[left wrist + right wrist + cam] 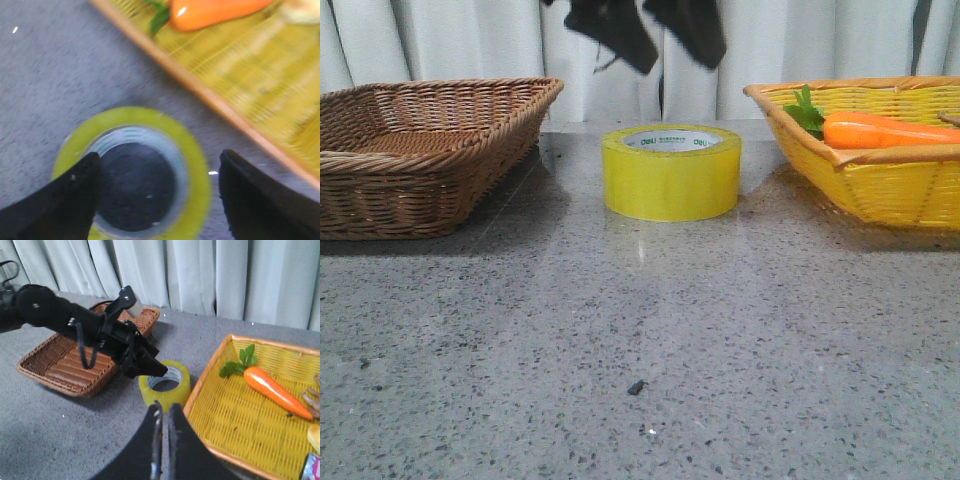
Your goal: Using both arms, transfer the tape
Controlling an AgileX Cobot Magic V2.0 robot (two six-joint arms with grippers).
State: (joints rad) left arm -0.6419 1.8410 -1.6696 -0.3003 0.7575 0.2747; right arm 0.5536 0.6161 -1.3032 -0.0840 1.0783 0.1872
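A: Nearest us is bare table [640,380], grey and speckled. Behind it the tape [671,171] lies flat on the table, between the brown basket [430,150] and the yellow basket [865,160], touching neither.

B: And the carrot [885,131]?

A: In the yellow basket, out of the way. The left gripper [157,187] hangs above the roll, jaws spread and empty; in its wrist view one finger lies over the core hole and the other past the outer rim.

B: So it straddles the wall?

A: It looks lined up for that, though it hasn't come down to it. I'd judge the roll light and stiff, but the glossy outer face may be slick. Pinching the wall, one finger inside against the white core and one outside, seems the surest hold.

B: The right gripper [162,416]?

A: Well back from the tape, fingers nearly together, holding nothing. For a handover, gripping one side of the ring would leave the far side free.
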